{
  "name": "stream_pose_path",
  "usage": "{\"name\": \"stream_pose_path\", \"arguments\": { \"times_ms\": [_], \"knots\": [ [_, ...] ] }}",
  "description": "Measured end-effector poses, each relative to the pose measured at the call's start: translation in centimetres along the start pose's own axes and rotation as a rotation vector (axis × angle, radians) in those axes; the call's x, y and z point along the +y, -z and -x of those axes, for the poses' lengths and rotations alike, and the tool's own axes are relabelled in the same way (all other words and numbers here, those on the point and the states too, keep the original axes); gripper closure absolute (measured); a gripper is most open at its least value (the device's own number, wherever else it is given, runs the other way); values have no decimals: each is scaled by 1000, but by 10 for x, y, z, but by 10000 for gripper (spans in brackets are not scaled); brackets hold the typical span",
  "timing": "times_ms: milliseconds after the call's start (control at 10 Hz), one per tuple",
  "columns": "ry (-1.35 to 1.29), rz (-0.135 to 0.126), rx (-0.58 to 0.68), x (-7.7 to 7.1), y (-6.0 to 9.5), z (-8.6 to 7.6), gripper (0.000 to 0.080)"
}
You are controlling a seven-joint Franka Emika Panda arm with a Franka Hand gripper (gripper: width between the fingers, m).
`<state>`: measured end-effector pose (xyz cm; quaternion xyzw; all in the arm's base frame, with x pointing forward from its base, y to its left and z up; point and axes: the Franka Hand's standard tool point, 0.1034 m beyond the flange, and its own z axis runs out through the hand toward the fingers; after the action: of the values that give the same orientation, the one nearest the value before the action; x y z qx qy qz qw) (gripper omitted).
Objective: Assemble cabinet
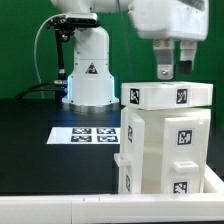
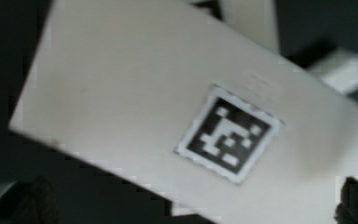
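- The robot's two-finger gripper [image 1: 175, 70] hangs just above the cabinet's top slab, its fingers [image 1: 165, 68] pointing down; the jaws stand spread wide and hold nothing.
- In the wrist view the flat white top slab with a black-and-white square tag [image 2: 176, 105] fills most of the picture, tilted across it, so the gripper looks roughly centred over it, though which edges the fingers would straddle cannot be told.
- The white plastic boxy cabinet [image 1: 165, 145], built of tagged slabs and blocks, stands at the front of the black worktop [image 1: 40, 145], towards the exterior view's right, close to the white front edge.
- The top slab [image 1: 168, 96] sits on the stack and seems to overhang it slightly; whether it is fully seated is not clear.
- Judgement: the step in hand is probably either a release just made on this slab or an approach to grip or press it.
- To do it well, the arm should first turn the gripper to line its fingers up with the slab's edges, then move straight down, so nothing drags sideways and unseats the stack.
- If gripping, the jaws should close evenly on opposite sides, away from the tag.
- The marker board [image 1: 85, 134] lies flat behind the cabinet, near the arm's white base [image 1: 88, 75], well apart from the work.
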<state>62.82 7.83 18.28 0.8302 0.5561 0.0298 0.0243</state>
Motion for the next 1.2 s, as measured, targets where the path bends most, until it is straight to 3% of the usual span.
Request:
{"name": "stream_pose_path", "arguments": {
  "times_ms": [400, 500, 700, 900, 1200],
  "knots": [
    [191, 4, -9, 3, -1, 5, 3],
    [439, 24, -38, 5, -3, 8, 3],
    [706, 25, -85, 5, -6, 11, 3],
    [908, 10, -124, 3, -14, 12, 3],
    [902, -16, -134, -1, -27, 16, 3]
  ]
}}
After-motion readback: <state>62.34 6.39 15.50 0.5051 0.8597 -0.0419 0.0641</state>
